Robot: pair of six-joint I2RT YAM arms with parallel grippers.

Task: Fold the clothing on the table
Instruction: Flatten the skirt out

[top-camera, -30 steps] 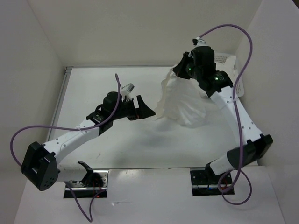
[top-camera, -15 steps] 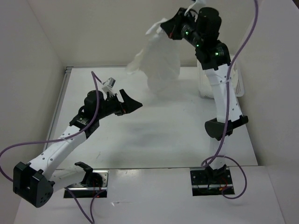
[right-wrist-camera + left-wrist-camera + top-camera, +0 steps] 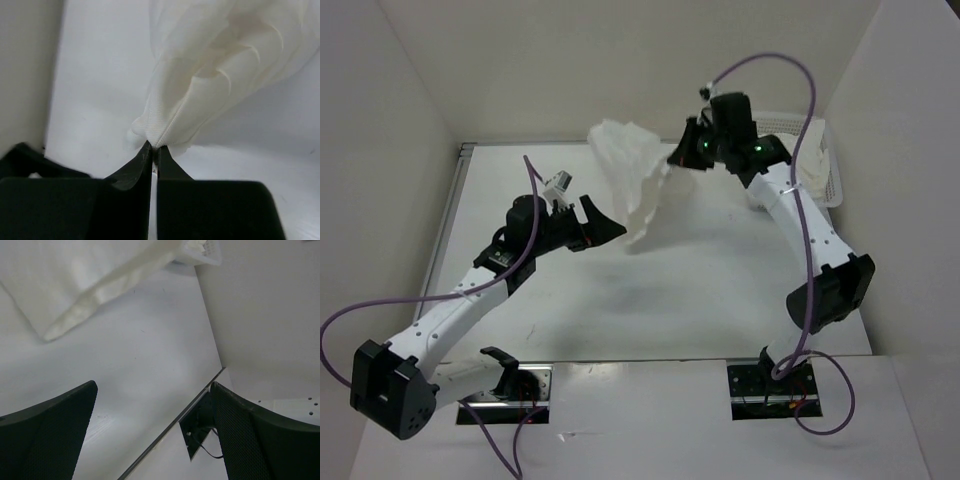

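The white clothing (image 3: 635, 185) hangs bunched in the air above the far middle of the table (image 3: 650, 300). My right gripper (image 3: 678, 160) is shut on its edge; in the right wrist view the fabric (image 3: 210, 65) fans out from the pinched fingertips (image 3: 154, 152). My left gripper (image 3: 605, 222) stands open just left of the hanging cloth, nothing between its fingers (image 3: 45, 430). In the left wrist view the clothing (image 3: 75, 285) fills the upper left, apart from the jaws.
A white mesh basket (image 3: 815, 160) with bunched white cloth stands at the far right against the wall; its corner (image 3: 202, 250) shows in the left wrist view. White walls close in the table. The metal edge strip (image 3: 170, 427) runs along the left side.
My right arm swung the clothing from the right side high up, then down toward the far middle. The left arm shifted slightly left and stayed open.
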